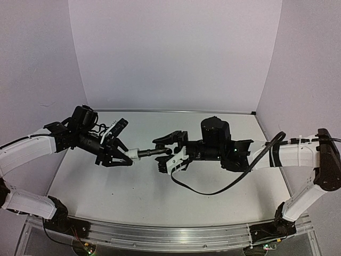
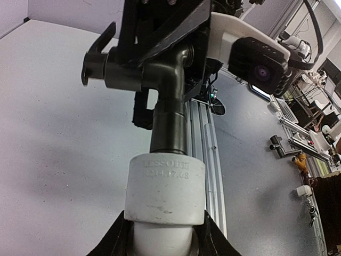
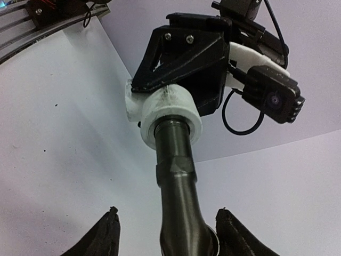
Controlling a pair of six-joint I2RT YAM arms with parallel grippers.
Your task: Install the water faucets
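my left claw (image 1: 121, 154) is clamped on the small white plastic fitting (image 2: 165, 184); my right claw (image 1: 169, 151) is closing on the dark grey metal tap (image 2: 169, 114), whose slender body sits in that fitting, held above the pale table (image 1: 133, 197).

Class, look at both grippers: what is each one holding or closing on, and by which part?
The left gripper grips the white fitting at the base of the tap; the right gripper is closing on the tap's bent head end.
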